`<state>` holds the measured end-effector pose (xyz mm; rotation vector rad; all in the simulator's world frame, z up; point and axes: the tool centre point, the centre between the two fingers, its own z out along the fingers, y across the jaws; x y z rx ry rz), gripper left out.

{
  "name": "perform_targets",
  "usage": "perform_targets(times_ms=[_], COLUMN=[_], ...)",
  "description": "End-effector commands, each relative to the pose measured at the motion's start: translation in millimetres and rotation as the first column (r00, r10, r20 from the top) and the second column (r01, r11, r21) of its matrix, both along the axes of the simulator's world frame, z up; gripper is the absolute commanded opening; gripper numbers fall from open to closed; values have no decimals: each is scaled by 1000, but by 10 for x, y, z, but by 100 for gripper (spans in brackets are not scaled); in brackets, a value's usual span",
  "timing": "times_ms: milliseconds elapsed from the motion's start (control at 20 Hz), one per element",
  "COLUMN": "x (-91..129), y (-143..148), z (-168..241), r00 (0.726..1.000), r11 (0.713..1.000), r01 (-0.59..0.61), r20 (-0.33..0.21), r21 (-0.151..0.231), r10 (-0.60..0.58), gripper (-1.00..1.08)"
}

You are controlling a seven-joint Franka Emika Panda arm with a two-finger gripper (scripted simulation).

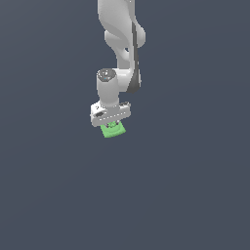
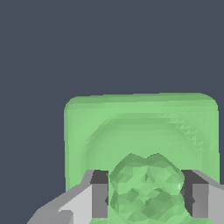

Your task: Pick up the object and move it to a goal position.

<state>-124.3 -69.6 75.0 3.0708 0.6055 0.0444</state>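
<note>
The object (image 1: 115, 131) is a flat bright-green squarish block with rounded corners. In the wrist view the block (image 2: 140, 127) fills the lower half of the picture and has a raised lumpy knob (image 2: 146, 190) in its middle. My white gripper (image 1: 112, 124) points straight down onto it. In the wrist view the gripper (image 2: 146, 199) has one finger on each side of the knob, and the dark pads (image 2: 99, 192) touch it. The jaws are shut on the knob. I cannot tell whether the block rests on the ground or hangs above it.
A plain dark blue-grey surface (image 1: 195, 195) lies all around the block. The white arm (image 1: 119, 44) comes down from the upper edge of the exterior view. No goal marker shows.
</note>
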Motion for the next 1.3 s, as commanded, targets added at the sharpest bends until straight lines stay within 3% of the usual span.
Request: perform_targets(times_ms=[0,1250], x=[60,976], y=[114,1703], z=[140,2087], r00=[1000,1000], r11=[1000,1000], r01=[0,2], r20=[-1,-22], r21=[0,3], r10=[0,-2], gripper=[-100,-100])
